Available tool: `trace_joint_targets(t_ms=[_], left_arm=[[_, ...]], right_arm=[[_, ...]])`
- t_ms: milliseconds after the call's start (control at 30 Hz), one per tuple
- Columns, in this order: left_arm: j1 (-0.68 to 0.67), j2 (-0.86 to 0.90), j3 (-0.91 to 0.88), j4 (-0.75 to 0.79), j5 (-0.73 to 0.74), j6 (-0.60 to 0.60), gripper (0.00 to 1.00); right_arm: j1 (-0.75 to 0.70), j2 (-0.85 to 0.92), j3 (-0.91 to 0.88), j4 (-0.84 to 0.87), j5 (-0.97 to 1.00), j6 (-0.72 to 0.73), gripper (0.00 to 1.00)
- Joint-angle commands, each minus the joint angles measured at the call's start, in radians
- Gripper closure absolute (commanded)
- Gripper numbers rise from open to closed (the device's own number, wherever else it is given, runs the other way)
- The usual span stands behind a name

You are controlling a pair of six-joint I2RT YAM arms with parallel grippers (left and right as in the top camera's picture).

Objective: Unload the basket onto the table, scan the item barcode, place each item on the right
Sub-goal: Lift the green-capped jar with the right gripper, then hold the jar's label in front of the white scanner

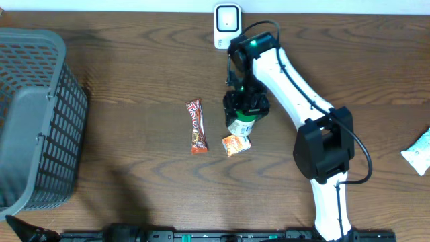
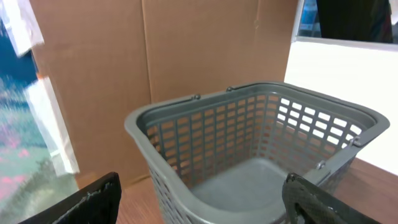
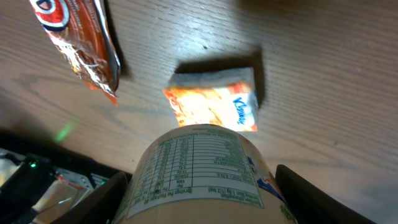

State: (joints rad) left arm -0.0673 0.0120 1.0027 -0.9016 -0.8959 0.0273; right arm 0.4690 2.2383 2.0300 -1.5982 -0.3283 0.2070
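Dark wood-grain bench [image 1: 134, 74] under everything in the overhead view. Grey lattice basket [image 1: 67, 114] upright at the left end, open at the top, with a smooth grey floor inside. White right arm [image 1: 295, 87] stretched from the near edge toward the far middle of the bench. Facing the basket, left tool [image 2: 202, 196] released, black fingers [image 2: 93, 199] spread wide toward the two bottom corners of its own view. At the end of the arm, right tool [image 1: 246, 106] clenched around the bottle [image 1: 242, 126], one black finger [image 3: 93, 199] against each side. White scanner [image 1: 227, 25] at the far edge of the bench, about midway along. Bottle near the middle of the bench, on the near side of the scanner and apart from it; white-and-green body, nutrition panel [image 3: 199, 162] turned to the right wrist camera; lifted or resting, cannot tell. Brown-and-red snack bar [image 1: 195, 126] flat on the bench just left of the bottle, not touching it. White pouch [image 1: 418, 153] at the right edge, partly cut off. Small orange packet [image 1: 235, 144] flat on the bench on the near side of the bottle, partly overlapped by it from above; touching or not, cannot tell
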Motion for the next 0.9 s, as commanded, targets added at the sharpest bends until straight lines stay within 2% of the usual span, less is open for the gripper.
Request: trace_joint_targets(t_ms=[0,200,400,633,733,867], left_arm=[[-0.002,-0.01,-0.022,0.001,-0.001,-0.095,0.17],[-0.002,-0.01,-0.033,0.001,-0.002,-0.115,0.16],[-0.002,-0.01,-0.034,0.001,-0.001,-0.116,0.17],[-0.002,-0.01,-0.037,-0.004,-0.001,-0.115,0.16],[-0.002,-0.01,-0.037,-0.003,-0.001,-0.116,0.17],[-0.002,-0.01,-0.037,-0.004,-0.002,-0.115,0.16]], right_arm=[[-0.024,0.0,0.023,-0.023,-0.048,-0.021,0.49],[-0.029,0.0,0.023,-0.019,-0.047,-0.026,0.49],[-0.036,0.0,0.061,0.093,-0.036,-0.036,0.56],[-0.055,0.0,0.321,0.172,0.008,-0.036,0.55],[-0.056,0.0,0.469,0.205,0.144,-0.037,0.55],[-0.043,0.0,0.571,0.297,0.333,-0.051,0.54]])
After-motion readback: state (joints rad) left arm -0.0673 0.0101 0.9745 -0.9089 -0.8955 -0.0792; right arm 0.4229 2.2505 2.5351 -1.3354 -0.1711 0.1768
